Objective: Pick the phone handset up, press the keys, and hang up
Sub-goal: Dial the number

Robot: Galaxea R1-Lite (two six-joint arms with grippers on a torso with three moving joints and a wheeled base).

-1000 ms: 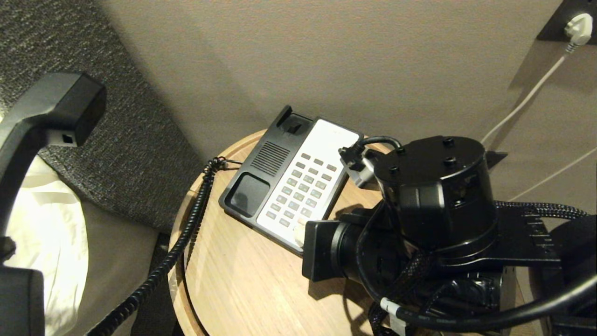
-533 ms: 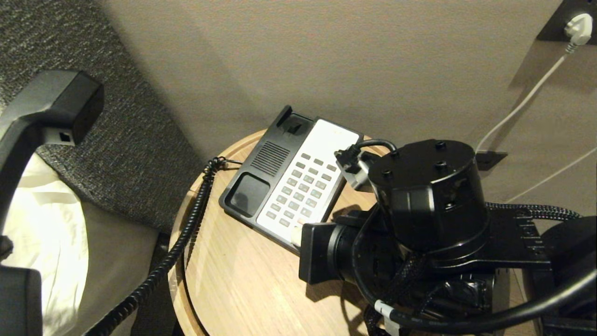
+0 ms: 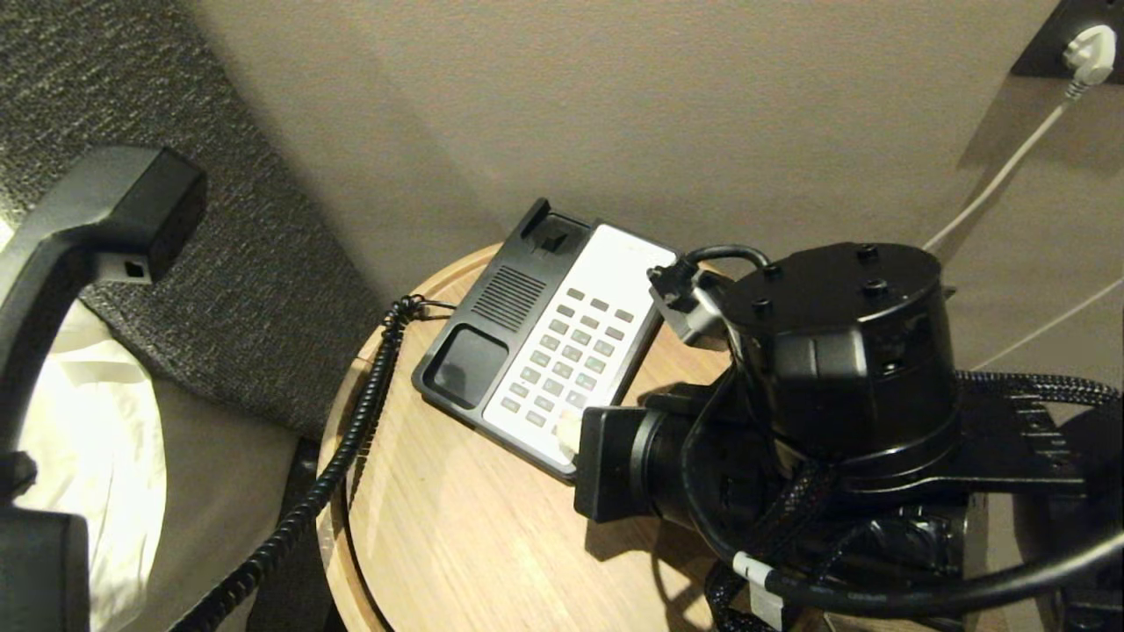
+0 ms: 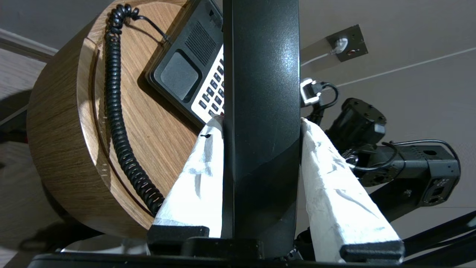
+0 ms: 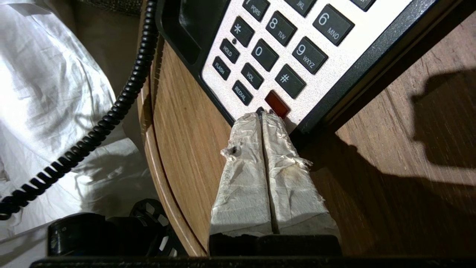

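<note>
Head view shows a tan wall [image 3: 615, 105] behind a round wooden table [image 3: 457, 544], with a dark textured headboard [image 3: 263, 290] and white bedding [image 3: 97, 439] on the robot's left. Right arm [image 3: 834, 395] covers the right part of the table, its wrist housing above the near right corner of the phone base [image 3: 544, 351]. This black-and-white phone base lies flat near the table's far edge with its cradle recess uncovered. The phone handset [image 3: 79, 237] is raised off the base at the far left of the head view, well apart from the table, and is gripped across its shaft by the left gripper [image 4: 260, 123], whose two white-wrapped fingers [image 4: 334, 175] bear against opposite sides of the black shaft at a medium spread. A black coiled cord [image 3: 351, 439] runs from the left side of the base, along the table's left rim, and drops over the edge toward the bedding. The right gripper [image 5: 264, 113] has its two wrapped fingers pressed flat together with no gap and nothing between them; the tips sit at the lowest row of the keypad [image 5: 282, 48], just beside a red button [image 5: 277, 104] and near the REDIAL key. A white plug [image 3: 1089, 48] sits in a wall socket at the upper right.
</note>
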